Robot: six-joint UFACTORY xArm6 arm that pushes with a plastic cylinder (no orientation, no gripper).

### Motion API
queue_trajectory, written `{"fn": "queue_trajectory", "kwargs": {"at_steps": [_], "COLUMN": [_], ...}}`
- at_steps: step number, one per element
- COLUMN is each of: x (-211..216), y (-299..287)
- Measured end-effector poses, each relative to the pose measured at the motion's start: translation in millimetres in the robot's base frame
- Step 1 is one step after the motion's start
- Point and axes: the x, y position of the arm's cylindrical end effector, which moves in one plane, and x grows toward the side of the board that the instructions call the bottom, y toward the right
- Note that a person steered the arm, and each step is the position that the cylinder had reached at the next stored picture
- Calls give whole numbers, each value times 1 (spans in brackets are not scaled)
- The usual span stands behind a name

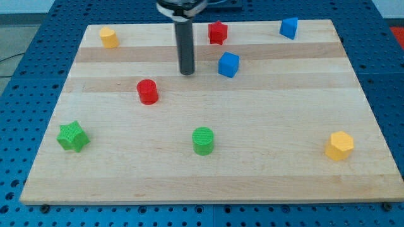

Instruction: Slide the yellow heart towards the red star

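The yellow heart (108, 37) sits near the board's top left corner. The red star (218, 32) sits at the view's top, right of centre. My tip (187, 73) rests on the board below and left of the red star, just left of a blue cube (228, 64). The tip is well to the right of the yellow heart and touches no block.
A red cylinder (148, 91) lies below and left of the tip. A second blue block (288, 28) is at the top right. A green star (72, 136), a green cylinder (202, 140) and a yellow hexagon (339, 145) lie along the view's bottom. The wooden board (284, 176) ends on all sides.
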Motion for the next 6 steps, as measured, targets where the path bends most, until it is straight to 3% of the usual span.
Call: {"fn": "queue_trajectory", "kwargs": {"at_steps": [1, 2, 3, 4, 6], "x": [-5, -54, -95, -109, -97], "y": [-92, -189, -216, -210, -104]}}
